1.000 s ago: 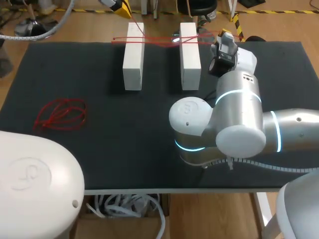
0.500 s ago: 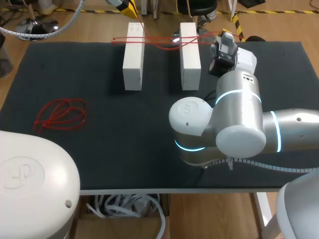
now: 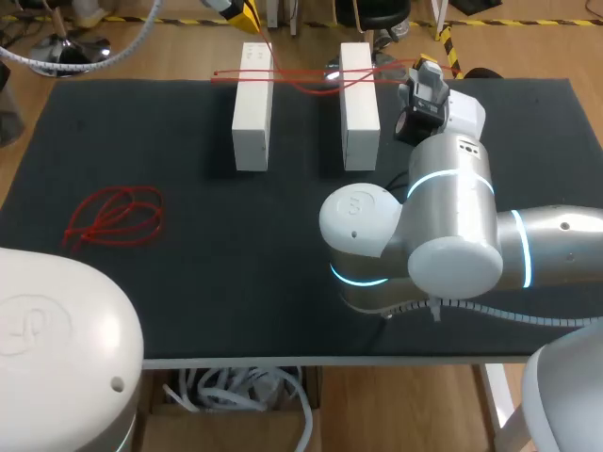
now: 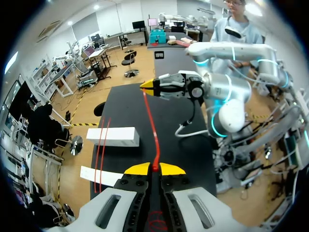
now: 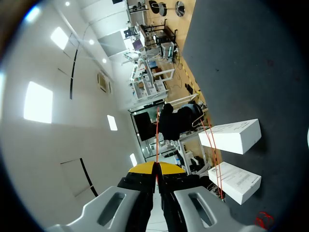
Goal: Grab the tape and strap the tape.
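Note:
Two white blocks point(image 3: 252, 104) point(image 3: 358, 102) lie side by side at the far middle of the black table point(image 3: 283, 254). A thin red strap point(image 3: 301, 77) runs across their far ends. My left gripper point(image 3: 240, 13) is beyond the far edge, above the left block, shut on the strap. In the left wrist view the strap point(image 4: 150, 121) leads from my left gripper point(image 4: 154, 167) ahead to my right gripper point(image 4: 146, 85). My right gripper point(image 3: 421, 64) is just right of the right block, shut on the strap's other end point(image 5: 157, 140) between its yellow tips point(image 5: 155, 167).
A loose bundle of red straps point(image 3: 115, 215) lies on the table's left side. My right arm's big joints point(image 3: 415, 235) stand over the table's right middle. The blocks show in the wrist views point(image 4: 112, 136) point(image 5: 236, 136).
My left gripper has shifted a little to the right beyond the far edge, and the strap over the blocks moved slightly with it. The right arm has kept still.

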